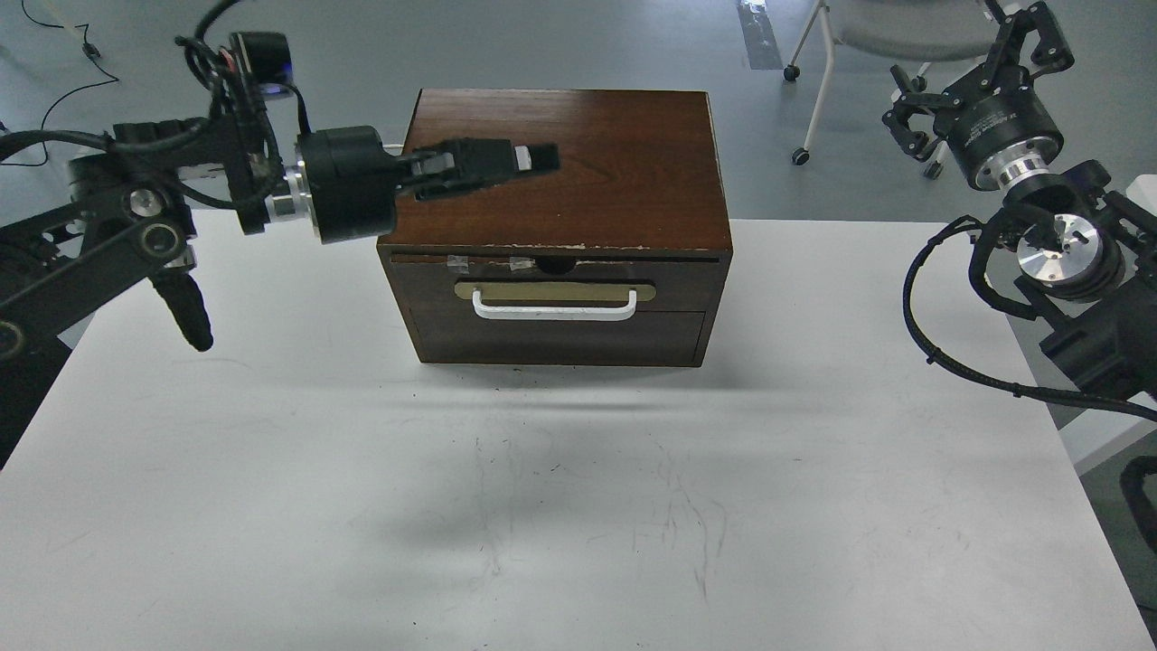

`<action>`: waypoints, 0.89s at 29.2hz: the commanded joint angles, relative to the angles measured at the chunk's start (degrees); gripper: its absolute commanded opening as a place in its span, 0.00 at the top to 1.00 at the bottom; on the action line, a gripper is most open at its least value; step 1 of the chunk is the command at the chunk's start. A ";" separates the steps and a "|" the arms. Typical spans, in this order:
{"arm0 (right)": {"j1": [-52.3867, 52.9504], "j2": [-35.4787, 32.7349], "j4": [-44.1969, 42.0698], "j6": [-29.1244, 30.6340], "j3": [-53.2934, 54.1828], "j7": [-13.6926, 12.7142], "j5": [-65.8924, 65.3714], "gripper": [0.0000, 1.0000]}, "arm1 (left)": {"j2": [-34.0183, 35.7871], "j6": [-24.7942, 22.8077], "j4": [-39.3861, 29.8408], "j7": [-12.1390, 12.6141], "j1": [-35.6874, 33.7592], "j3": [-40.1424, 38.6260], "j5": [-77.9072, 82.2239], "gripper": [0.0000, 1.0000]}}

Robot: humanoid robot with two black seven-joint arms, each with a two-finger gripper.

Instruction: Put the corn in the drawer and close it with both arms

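**Drawer shut, no corn in sight**

Item: drawer (553, 298), front flush with the cabinet (560, 163) on the worktop (578, 506). Corn: I cannot see it; probably inside. Left gripper (533, 159): hangs over the cabinet top, pointing right, above and behind the handle (553, 312); fingers look pressed together, holding nothing. Right gripper (1035, 32): raised well off to the right, fingers spread, empty. My left arm is nearer.
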 commanded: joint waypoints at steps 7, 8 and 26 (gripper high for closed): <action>0.58 0.44 -0.20 0.33 3.49 0.10 0.38 0.00 | -0.42 0.02 29.69 0.41 0.37 -0.89 -40.13 0.02; 0.49 0.44 -0.20 0.42 3.76 -0.16 0.46 0.00 | -0.68 0.02 31.82 0.50 0.63 -0.89 -42.80 0.02; -4.61 2.37 -0.11 1.12 9.39 -3.33 6.27 0.00 | -7.01 0.02 51.52 1.38 7.40 -1.06 -62.52 0.03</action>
